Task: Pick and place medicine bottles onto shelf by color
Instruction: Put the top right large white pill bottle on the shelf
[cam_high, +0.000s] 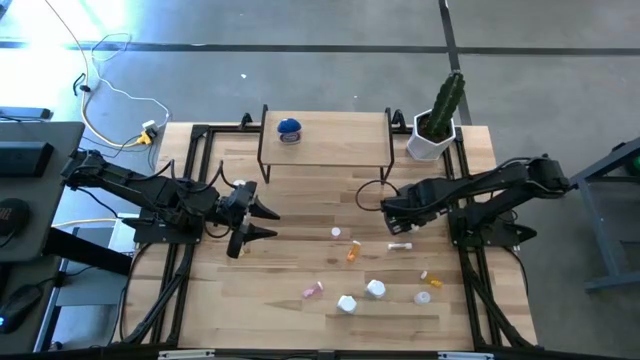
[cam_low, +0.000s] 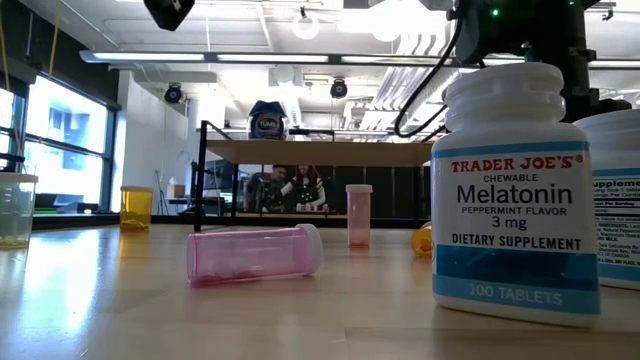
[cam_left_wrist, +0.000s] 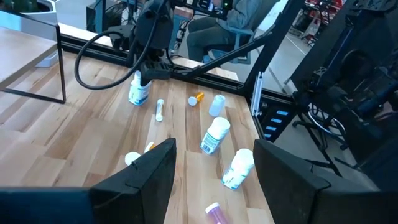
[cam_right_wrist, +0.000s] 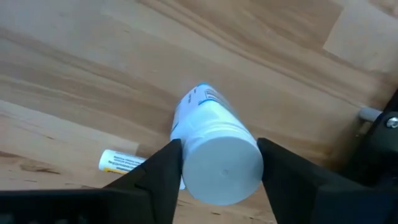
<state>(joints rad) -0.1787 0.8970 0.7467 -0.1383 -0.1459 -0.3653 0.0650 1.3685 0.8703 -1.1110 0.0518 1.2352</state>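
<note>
cactus in white pot (cam_high: 437, 120): table's far right corner | yellow-white cables (cam_high: 118, 95): floor, far left

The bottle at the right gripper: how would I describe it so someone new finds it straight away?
Start at the potted cactus at the table's far right corner, then follow the right arm to its gripper, just in front of the wooden shelf. The white, white-capped bottle with a blue label stands upright between the fingers; the small white tube beside it lies flat.

Between my dark fingers (cam_right_wrist: 158, 177) at the lower middle sits a white bottle (cam_right_wrist: 214, 149) with a blue-and-white label, and at lower left a small white tube (cam_right_wrist: 121, 162) with yellow print lies on pale, streaky wood (cam_right_wrist: 74, 68).
</note>
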